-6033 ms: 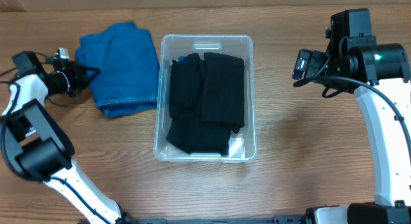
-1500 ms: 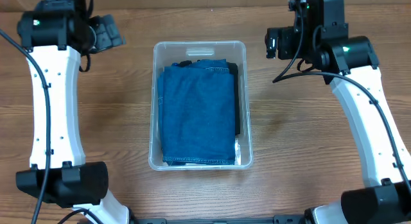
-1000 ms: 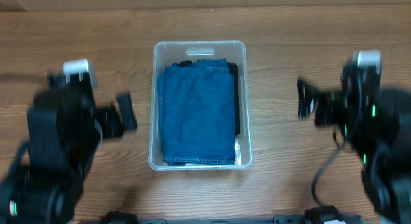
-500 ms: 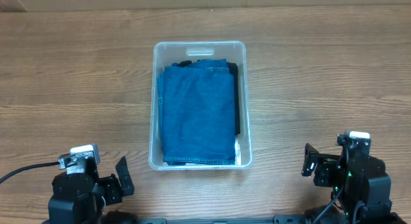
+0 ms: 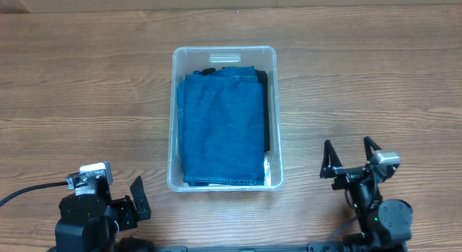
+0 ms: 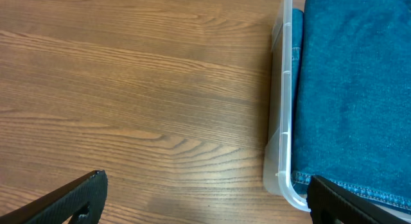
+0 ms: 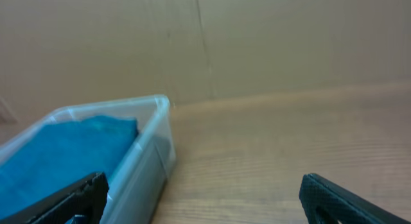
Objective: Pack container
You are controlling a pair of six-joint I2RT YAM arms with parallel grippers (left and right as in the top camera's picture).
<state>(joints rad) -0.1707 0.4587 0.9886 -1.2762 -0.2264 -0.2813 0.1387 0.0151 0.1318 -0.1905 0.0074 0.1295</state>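
The clear plastic container (image 5: 175,122) stands in the middle of the wooden table, with a folded blue cloth (image 5: 221,126) lying on top inside it and a dark cloth edge (image 5: 267,122) showing along the right side. My left gripper (image 5: 137,201) rests open near the front left edge, empty; its wrist view shows the container's near corner (image 6: 286,179) and the blue cloth (image 6: 353,89). My right gripper (image 5: 351,157) stands open and empty at the front right, and its own view shows the container (image 7: 148,153) to its left.
Bare wooden tabletop (image 5: 86,86) lies on both sides of the container. A plain brown wall (image 7: 257,38) rises beyond the table's far edge.
Both arms pulled away from the container to the table's front edge. Since half a second ago the right arm has settled lower, its fingers now pointing away; the left has not moved.
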